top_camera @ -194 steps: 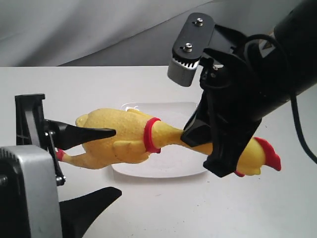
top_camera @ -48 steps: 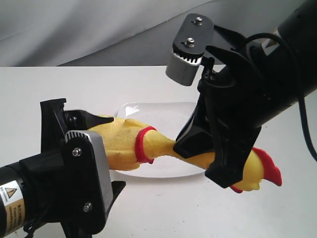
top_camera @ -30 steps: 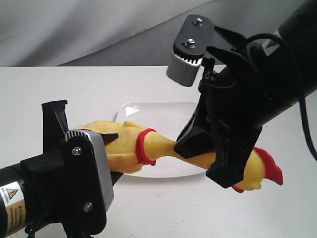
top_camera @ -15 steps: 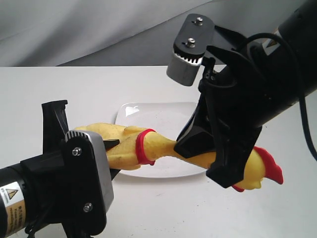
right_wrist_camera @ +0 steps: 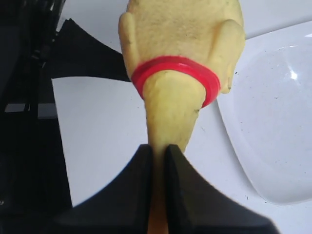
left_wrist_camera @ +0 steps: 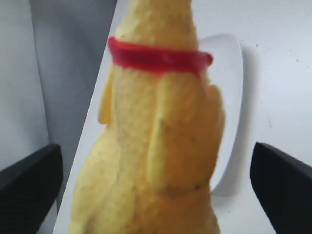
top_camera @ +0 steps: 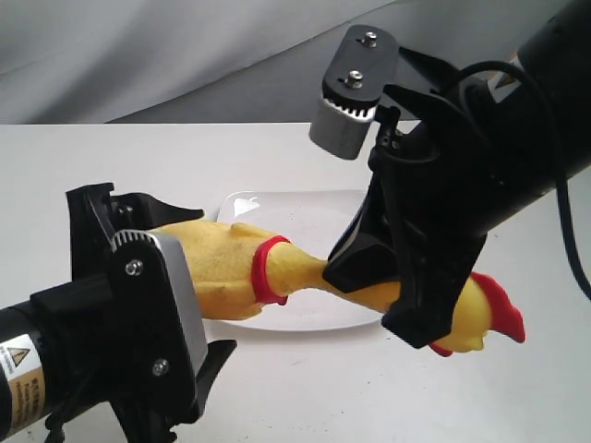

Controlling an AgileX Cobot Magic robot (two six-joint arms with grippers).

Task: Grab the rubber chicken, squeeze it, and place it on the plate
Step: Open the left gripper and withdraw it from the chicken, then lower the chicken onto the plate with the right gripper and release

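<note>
Exterior view: the rubber chicken [top_camera: 231, 272] hung in the air over the plate [top_camera: 314, 208], its thin neck clamped between the fingers of the right gripper [top_camera: 369, 277] and its head reaching past the plate's edge over the tabletop [top_camera: 305, 388]; the left gripper [top_camera: 203, 277] bracketed the plump body with its fingers apart. Left wrist view: both left fingers [left_wrist_camera: 29, 170] stood clear of the rubber chicken [left_wrist_camera: 161, 146], one on either side, with no contact visible. Right wrist view: the right fingers [right_wrist_camera: 131, 190] were pressed together on the neck, near the red collar [right_wrist_camera: 173, 73]. Probable faults: a squeeze landing off-centre could push the soft body sideways and twist the neck out of the narrow right-hand hold; released as it lay, the long toy might tip off the plate's rim, head first
</note>
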